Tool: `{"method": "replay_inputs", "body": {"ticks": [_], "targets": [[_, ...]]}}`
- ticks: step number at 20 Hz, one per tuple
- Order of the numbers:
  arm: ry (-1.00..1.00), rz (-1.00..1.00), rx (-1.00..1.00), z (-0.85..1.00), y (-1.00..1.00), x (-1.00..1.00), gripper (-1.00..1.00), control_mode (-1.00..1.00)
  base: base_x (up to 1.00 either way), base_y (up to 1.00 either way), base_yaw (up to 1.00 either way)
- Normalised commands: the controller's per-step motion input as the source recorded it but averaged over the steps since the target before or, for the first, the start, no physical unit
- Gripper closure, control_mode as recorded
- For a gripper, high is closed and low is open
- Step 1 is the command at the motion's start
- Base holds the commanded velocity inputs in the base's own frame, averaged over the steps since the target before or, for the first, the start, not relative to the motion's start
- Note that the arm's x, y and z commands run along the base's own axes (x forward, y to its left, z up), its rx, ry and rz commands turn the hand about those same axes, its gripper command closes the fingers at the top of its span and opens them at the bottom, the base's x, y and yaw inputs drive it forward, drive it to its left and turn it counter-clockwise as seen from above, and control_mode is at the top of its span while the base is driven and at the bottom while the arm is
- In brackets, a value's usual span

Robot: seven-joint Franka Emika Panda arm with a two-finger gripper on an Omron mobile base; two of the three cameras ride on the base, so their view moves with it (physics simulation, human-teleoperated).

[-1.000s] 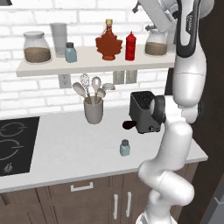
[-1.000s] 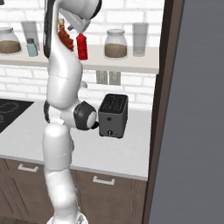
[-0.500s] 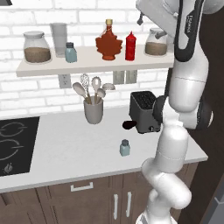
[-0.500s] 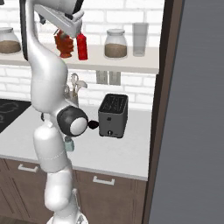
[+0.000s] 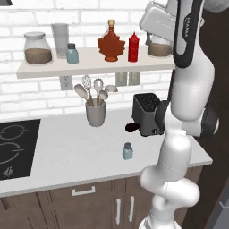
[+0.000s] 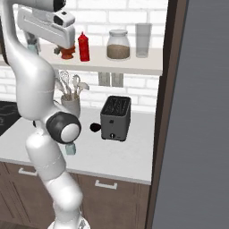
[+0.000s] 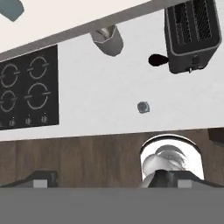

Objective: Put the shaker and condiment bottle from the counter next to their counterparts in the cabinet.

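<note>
The red condiment bottle (image 5: 133,47) stands upright on the beige cabinet shelf (image 5: 89,67), right beside the maple-leaf syrup bottle (image 5: 111,44); it also shows in the right base view (image 6: 83,46). One blue-grey shaker (image 5: 72,53) stands further left on the shelf. The other shaker (image 5: 128,151) stands on the pale counter (image 5: 67,161), in front of the toaster, and appears from above in the hand view (image 7: 143,107). My gripper (image 7: 109,180) hangs high in front of the shelf, facing down at the counter, open and holding nothing.
A black toaster (image 5: 147,115) and a grey utensil holder (image 5: 95,112) stand at the back of the counter. A black cooktop (image 5: 13,147) lies at the left. Two jars (image 5: 36,48) (image 6: 118,44) and two glasses (image 5: 60,39) share the shelf. A tall dark panel (image 6: 197,112) bounds the right.
The arm has swung to the left in the right base view, its elbow dropping only slightly, and the hand has drawn slightly away from the shelf. The red bottle stays standing on the shelf.
</note>
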Motion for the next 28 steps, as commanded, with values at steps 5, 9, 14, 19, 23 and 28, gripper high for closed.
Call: {"method": "replay_inputs", "body": {"ticks": [5,9,14,19,23,28], "targets": [[0.1,0.0,-0.05,-0.55,0.0,-0.71,-1.0,-1.0,0.0,0.0,0.0],[0.09,0.0,-0.06,-0.67,0.0,-0.91,-1.0,-1.0,0.0,0.0,0.0],[0.08,0.0,-0.06,-0.71,0.0,-0.93,-1.0,-1.0,0.0,0.0,0.0],[0.08,0.0,-0.04,-0.66,0.0,-0.82,-1.0,-1.0,0.0,0.0,0.0],[0.01,0.0,0.0,-0.4,0.01,-0.44,-1.0,-1.0,0.0,0.0,0.0],[0.0,0.0,0.0,-0.28,0.03,-0.25,-1.0,-1.0,0.0,0.0,0.0]]}}
